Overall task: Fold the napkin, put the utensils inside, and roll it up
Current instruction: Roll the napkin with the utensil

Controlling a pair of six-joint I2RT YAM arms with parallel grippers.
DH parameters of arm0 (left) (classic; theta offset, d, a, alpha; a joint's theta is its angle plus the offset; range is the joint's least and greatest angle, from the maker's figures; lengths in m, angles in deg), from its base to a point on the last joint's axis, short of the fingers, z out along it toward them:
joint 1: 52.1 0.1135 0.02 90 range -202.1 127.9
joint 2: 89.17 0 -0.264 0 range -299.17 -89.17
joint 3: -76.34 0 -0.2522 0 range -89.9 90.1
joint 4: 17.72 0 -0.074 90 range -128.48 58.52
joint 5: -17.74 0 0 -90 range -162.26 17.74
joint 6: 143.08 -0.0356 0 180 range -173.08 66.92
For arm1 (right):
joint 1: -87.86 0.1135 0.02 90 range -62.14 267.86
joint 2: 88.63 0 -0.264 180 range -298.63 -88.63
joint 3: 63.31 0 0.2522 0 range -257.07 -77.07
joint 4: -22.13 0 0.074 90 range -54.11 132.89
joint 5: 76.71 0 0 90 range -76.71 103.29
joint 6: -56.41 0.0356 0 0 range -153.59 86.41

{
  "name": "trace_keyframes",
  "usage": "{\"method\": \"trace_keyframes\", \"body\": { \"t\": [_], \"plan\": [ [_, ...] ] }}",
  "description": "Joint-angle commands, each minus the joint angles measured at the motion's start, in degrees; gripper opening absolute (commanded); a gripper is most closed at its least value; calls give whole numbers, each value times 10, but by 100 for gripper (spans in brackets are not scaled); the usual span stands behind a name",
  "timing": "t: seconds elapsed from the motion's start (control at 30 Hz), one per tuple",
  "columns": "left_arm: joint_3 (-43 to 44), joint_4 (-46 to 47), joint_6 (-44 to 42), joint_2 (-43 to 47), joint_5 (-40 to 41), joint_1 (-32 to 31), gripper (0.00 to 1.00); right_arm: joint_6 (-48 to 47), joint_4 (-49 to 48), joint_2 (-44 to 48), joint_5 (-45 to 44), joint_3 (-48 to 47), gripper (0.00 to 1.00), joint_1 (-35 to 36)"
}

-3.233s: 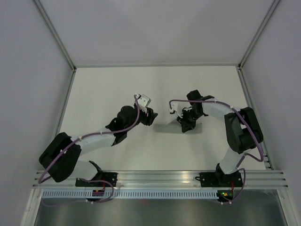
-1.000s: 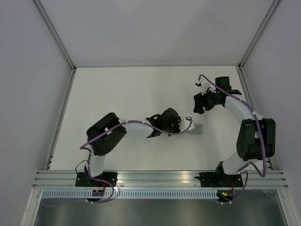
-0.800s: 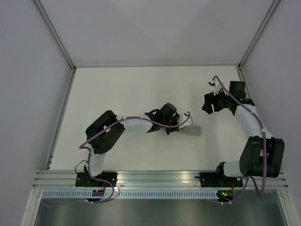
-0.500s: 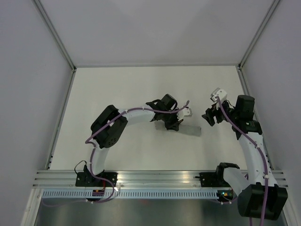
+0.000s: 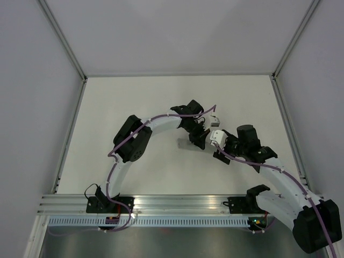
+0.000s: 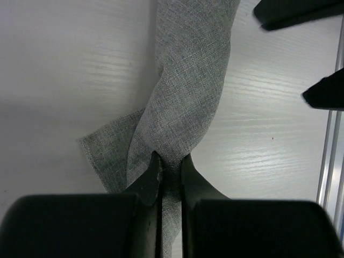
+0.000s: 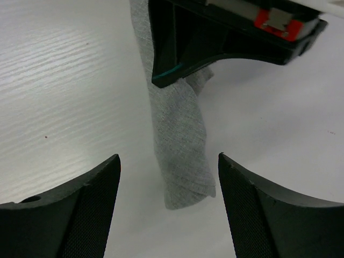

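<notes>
Napkin (image 6: 188,97) lies rolled into a narrow grey tube near the middle of the worktop (image 6: 64,64), a loose corner sticking out at one end. Left hand (image 6: 171,161) is clamped near the tube's middle. Right hand (image 7: 167,158) has its fingers wide apart, flanking the other end.

Standing here, I can't read a single word or number. The only thing like a label is a small red patch (image 7: 274,19) at the top of the right wrist view, and it is too blurred to give any letters.
</notes>
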Motion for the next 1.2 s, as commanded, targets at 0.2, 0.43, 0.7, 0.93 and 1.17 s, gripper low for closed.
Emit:
{"method": "trace_keyframes", "body": {
  "t": [0.2, 0.43, 0.7, 0.93, 1.17],
  "plan": [
    [1, -169, 17, -96, -1, -7, 3, -14, -146, -107, -169, 42, 78, 144],
    [11, -180, 15, -105, -10, -5, 3, -19, -214, -175, -233, 49, 76, 181],
    [20, -174, 35, -96, -46, 10, 37, -19, -214, -182, -237, 60, 49, 180],
    [4, -117, 74, -48, -85, 31, 53, -19, -186, -188, -214, 49, 22, 169],
    [-53, -22, 125, 18, -71, 67, 53, -26, -157, -196, -183, 27, 21, 152]
  ]
}}
